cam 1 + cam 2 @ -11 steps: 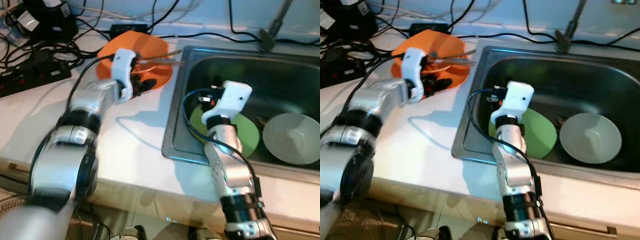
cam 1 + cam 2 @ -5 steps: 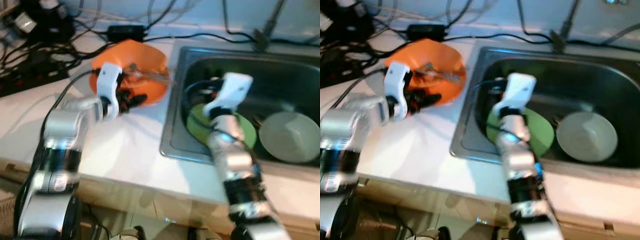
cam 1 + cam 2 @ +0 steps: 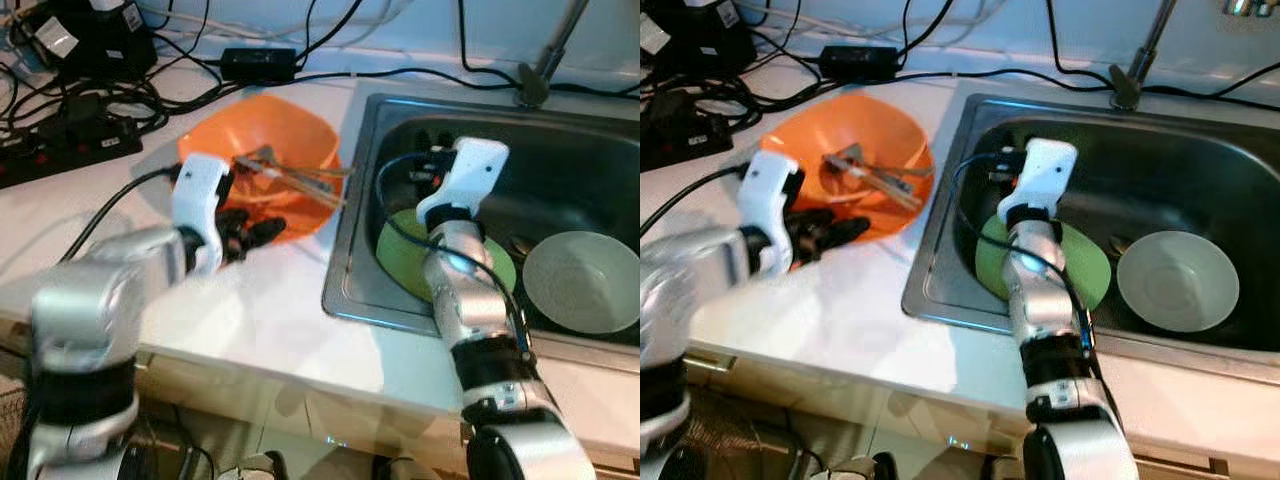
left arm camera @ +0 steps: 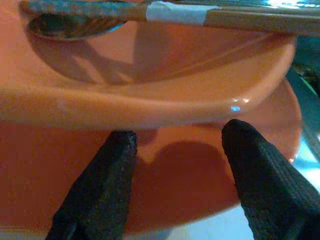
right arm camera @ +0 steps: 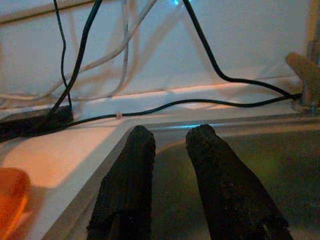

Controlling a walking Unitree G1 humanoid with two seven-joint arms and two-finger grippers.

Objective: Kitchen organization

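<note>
Nearest the sink (image 3: pixel 345 270), on the white counter (image 3: pixel 270 310), the left gripper (image 3: pixel 258 232) sits at the orange bowl's (image 3: pixel 300 135) near edge, fingers (image 4: pixel 107 185) apart and below the rim. Inside that bowl lie a spoon (image 4: pixel 70 25) and chopsticks (image 3: pixel 300 180). Down in the sink, the right gripper (image 5: pixel 170 150) hovers above a green plate (image 3: pixel 400 255), fingers slightly parted, a pale bowl (image 3: pixel 580 280) beside it. Beyond the sink, black cables (image 3: pixel 100 90) and the tap (image 3: pixel 545 60).
</note>
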